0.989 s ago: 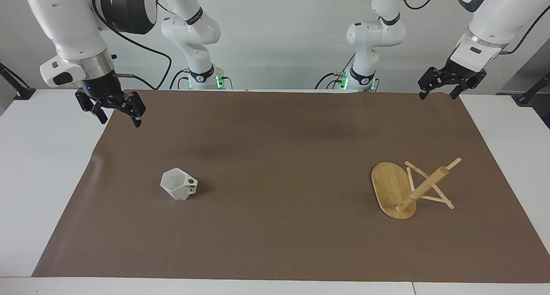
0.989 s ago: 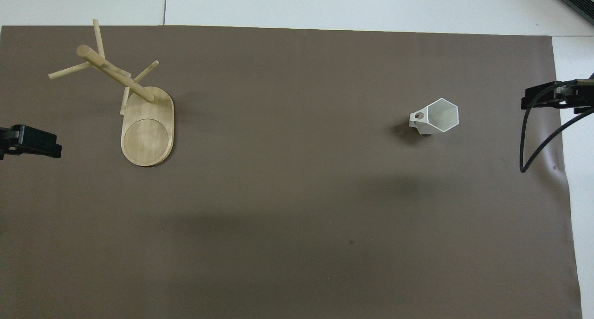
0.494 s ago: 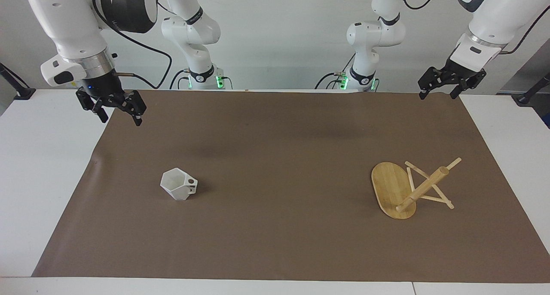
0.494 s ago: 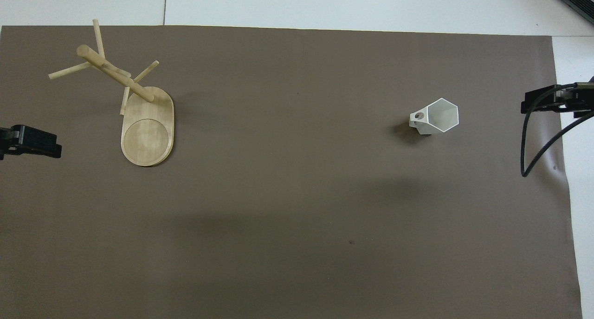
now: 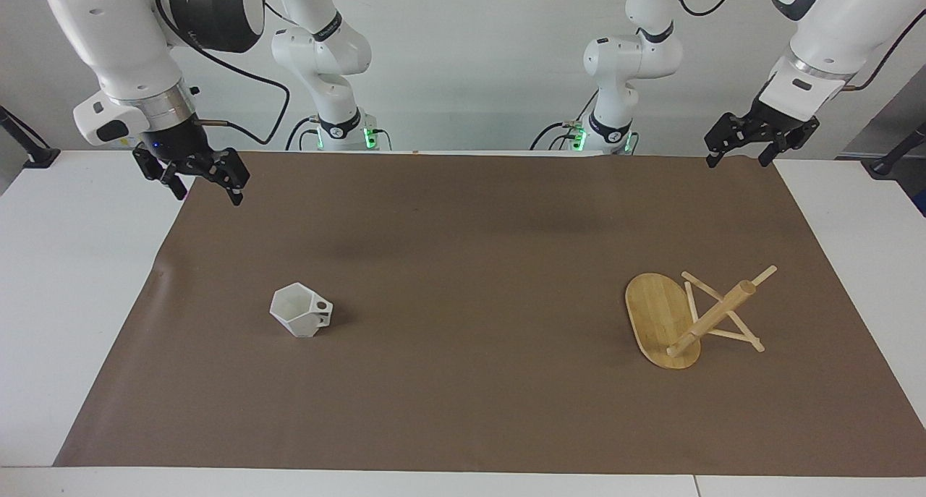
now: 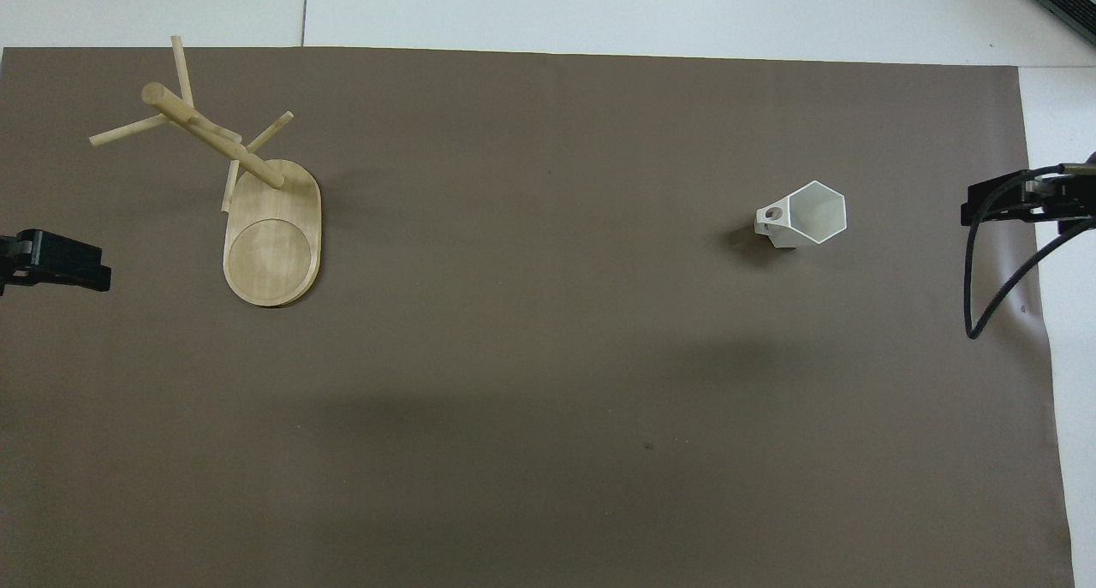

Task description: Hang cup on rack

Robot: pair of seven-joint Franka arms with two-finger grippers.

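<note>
- The cup [image 5: 301, 309] stands upright on the brown mat [image 5: 463, 265] toward the right arm's end of the tabletop, handle toward the rack.
- The right gripper [image 5: 204, 181] hangs over the mat's side edge, fingers spread, empty, well apart from the cup.
- The rack [image 5: 687, 317] stands toward the left arm's end.
- The left gripper [image 5: 736, 154] hangs with fingers spread, well apart from the rack.

white cup [image 6: 809, 214] and bamboo rack [image 6: 272, 228] stand well apart on the mat [image 6: 548, 357].
</note>
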